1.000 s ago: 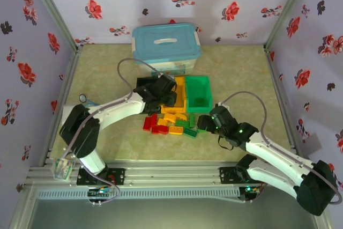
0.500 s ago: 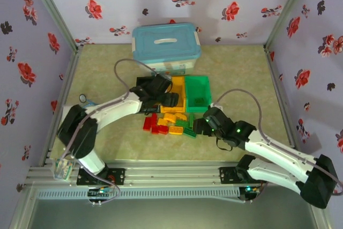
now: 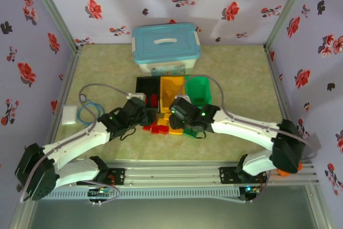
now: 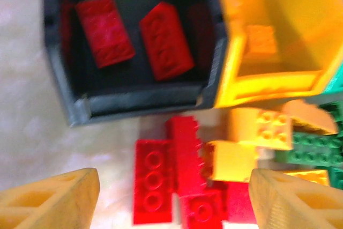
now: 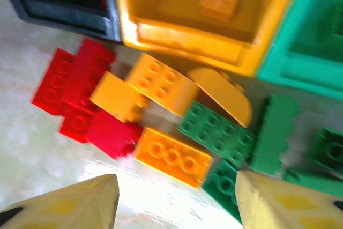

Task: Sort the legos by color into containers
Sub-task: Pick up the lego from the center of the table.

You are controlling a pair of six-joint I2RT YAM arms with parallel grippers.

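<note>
I see left hand (image 4: 171, 199) open, holding nothing | right hand (image 5: 177, 199) open, holding nothing | loose bricks (image 3: 163, 127) piled mid counter (image 3: 241, 73), nearside of black bin (image 4: 144, 100), yellow bin (image 5: 187, 46), green bin (image 5: 300, 68) | two red bricks (image 4: 104, 30) inside black bin

- The left arm (image 3: 75, 146) lies low, its elbow far out to the left and its forearm running forward and inward.
- The left gripper (image 3: 142, 115) points forward and down. Its yellow fingers (image 4: 53, 202) stand wide apart.
- The right arm (image 3: 246, 128) has its elbow out to the right, with the forearm reaching inward.
- The right gripper (image 3: 179, 112) tilts down, and its yellow fingers (image 5: 69, 205) are spread.
- The right gripper sits just right of the left gripper, near it but apart.
</note>
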